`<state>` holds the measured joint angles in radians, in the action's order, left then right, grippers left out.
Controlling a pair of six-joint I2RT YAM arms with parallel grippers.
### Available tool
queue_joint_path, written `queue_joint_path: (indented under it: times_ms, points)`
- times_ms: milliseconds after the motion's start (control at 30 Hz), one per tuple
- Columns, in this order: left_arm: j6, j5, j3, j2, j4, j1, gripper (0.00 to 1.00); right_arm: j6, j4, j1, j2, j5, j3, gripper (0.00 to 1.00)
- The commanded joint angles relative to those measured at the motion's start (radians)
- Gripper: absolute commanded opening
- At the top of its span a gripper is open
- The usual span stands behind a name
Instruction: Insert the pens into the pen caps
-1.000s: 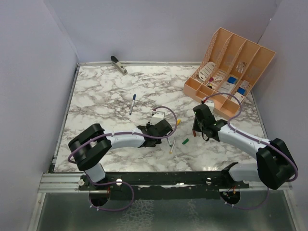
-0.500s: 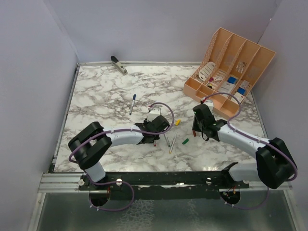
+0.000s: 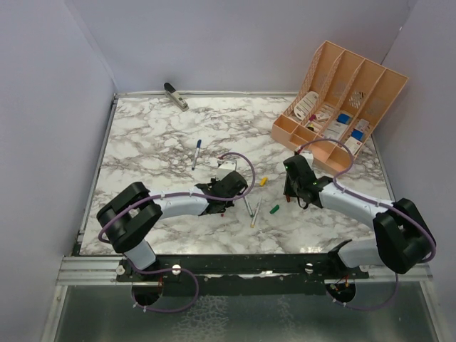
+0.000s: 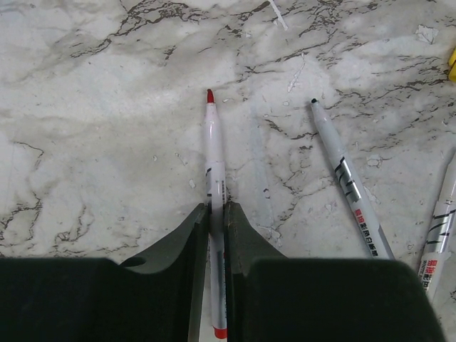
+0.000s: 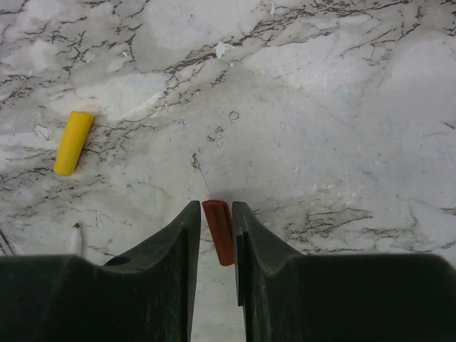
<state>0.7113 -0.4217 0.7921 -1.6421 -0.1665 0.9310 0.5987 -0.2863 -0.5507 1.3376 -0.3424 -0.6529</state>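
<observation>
left fingers pinched shut on the red pen, tip sticking out low over the surface | right fingers part open over the red cap | risk imo: skinny pen swivels in the grip, misses the cap mouth and knocks it loose

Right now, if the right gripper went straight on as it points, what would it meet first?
Probably the red cap; the right gripper, part open over it, has the yellow cap well aside.
</observation>
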Motion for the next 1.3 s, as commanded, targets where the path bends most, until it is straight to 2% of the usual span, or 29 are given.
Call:
queue_joint_path:
  times_ms: [0,467,733,900,1067,1267]
  points:
    - [-0.016,0.187,-0.117,-0.131,-0.253,0.005,0.0,0.024,-0.015,-0.01,0.02,0.039,0.01,0.25]
    - [-0.088,0.229,-0.09,-0.129,-0.226,0.008,0.0,0.051,-0.037,-0.023,0.043,0.043,0.053,0.29]
    - [-0.107,0.214,-0.078,-0.108,-0.226,0.008,0.0,0.052,-0.052,-0.023,0.129,-0.001,-0.008,0.28]
    - [-0.115,0.195,-0.064,-0.078,-0.23,0.008,0.0,0.074,-0.087,-0.023,0.145,0.021,-0.014,0.19]
    - [-0.128,0.16,-0.045,-0.022,-0.254,0.006,0.0,0.086,-0.121,-0.023,0.131,0.023,-0.006,0.02]
    - [-0.185,0.111,0.011,0.052,-0.283,0.003,0.0,0.081,-0.102,-0.023,0.106,0.022,-0.033,0.01]
